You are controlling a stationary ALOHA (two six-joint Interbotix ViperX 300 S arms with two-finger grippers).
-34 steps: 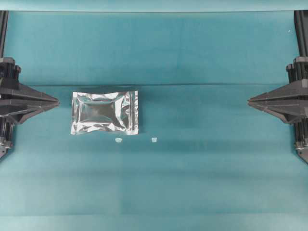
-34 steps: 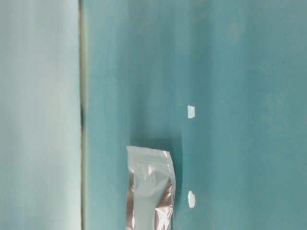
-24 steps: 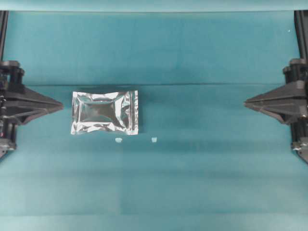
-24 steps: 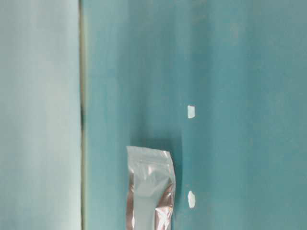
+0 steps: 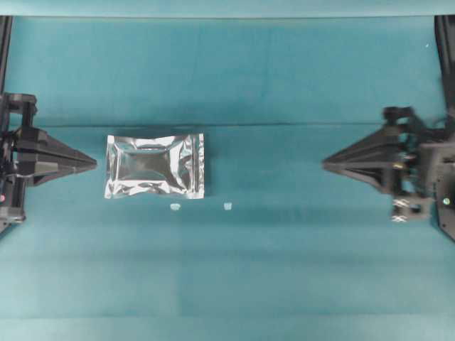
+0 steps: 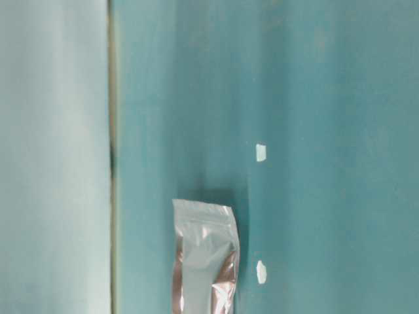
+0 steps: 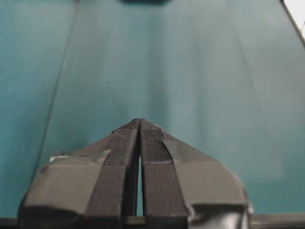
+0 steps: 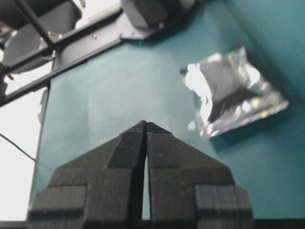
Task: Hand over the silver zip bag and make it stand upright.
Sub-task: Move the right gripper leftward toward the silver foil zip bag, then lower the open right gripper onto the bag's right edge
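Overhead exterior view shows one silver zip bag (image 5: 155, 165) lying flat on the teal desk (image 5: 284, 270), with two tiny white bits (image 5: 175, 207) just beside its near edge — one below the bag's middle, the other (image 5: 227, 206) past its right corner. Two end effectors are in view: the left end effector (image 5: 91, 163) sits close to the bag's left edge without touching it, its fingers pressed together and holding nothing. The right end effector (image 5: 328, 164) is well apart from the bag's right side — also closed to a point and empty.

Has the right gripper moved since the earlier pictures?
Yes. In the overhead view the right gripper has advanced leftward toward the silver zip bag, which lies flat where it was.
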